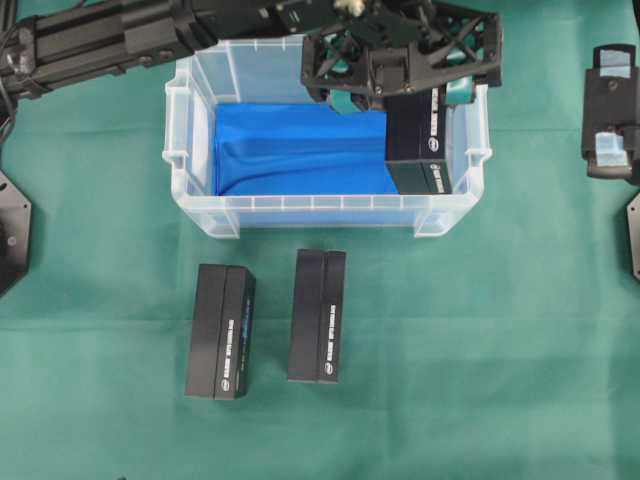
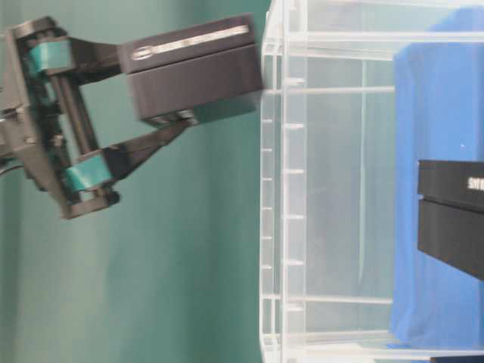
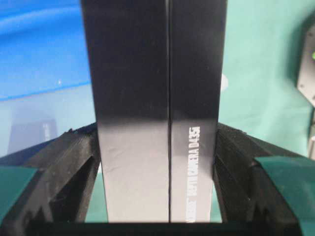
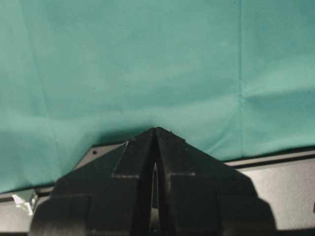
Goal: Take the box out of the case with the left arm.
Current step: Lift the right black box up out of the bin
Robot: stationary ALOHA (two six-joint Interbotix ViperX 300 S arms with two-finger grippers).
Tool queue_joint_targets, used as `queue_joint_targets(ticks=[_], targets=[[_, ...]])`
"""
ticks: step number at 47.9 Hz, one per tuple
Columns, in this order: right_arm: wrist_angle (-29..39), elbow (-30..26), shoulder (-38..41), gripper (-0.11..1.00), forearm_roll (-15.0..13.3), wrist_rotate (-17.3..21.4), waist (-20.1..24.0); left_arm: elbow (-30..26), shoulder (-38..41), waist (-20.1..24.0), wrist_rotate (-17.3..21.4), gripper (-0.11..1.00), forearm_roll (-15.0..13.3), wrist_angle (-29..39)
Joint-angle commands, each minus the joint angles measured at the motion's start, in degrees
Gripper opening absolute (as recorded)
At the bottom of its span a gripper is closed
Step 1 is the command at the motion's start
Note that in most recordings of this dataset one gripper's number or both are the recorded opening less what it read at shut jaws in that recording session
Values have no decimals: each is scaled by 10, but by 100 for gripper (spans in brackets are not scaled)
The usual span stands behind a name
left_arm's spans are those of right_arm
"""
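1. The case [image 1: 200, 90] is the big hazard here. It's clear plastic with a blue lining [image 1: 300, 150], sitting on the green tabletop [image 1: 480, 330]. The table-level view shows the lifted box just outside the rim line, so I'd guess a sideways swing that's too low could clip the wall and drag the whole bin.

2. The left pincer [image 1: 400, 95] is about half open and clamped on the black box [image 1: 420, 125], one finger [image 3: 64, 172] on each broad face. In the wrist view only the fingertips seem to be on it, with most of the box hanging out past them. With that much overhang, a fast move could make it pivot or slip out.

3. There's no other black box left in the case, just the lining under the held one. If the held box drops, it probably lands back on the lining.

4. Two more boxes [image 1: 220, 330] [image 1: 317, 315] are lying on the tabletop in front of the case. Set this one down too close and it might knock them.

5. The right pincer [image 4: 155, 135] is parked over the cloth, fingers together and holding nothing. It's well apart from everything, so not a worry.
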State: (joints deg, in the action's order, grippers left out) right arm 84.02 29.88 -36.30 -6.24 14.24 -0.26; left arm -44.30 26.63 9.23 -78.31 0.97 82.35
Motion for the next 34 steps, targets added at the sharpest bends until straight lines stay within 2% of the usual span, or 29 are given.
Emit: queue_joint_targets(ticks=[1,10,34], targets=[[-4,-5,-3,2,-1,-1,0,-35,-25,-2,2,61,2,10],[-4,-5,-3,2,-2,-1,0,-43,-25,-1,3,61,6,32],[-4,-5,-3,2,-1,-1,0,-42,-25,-1,3,61,6,33]])
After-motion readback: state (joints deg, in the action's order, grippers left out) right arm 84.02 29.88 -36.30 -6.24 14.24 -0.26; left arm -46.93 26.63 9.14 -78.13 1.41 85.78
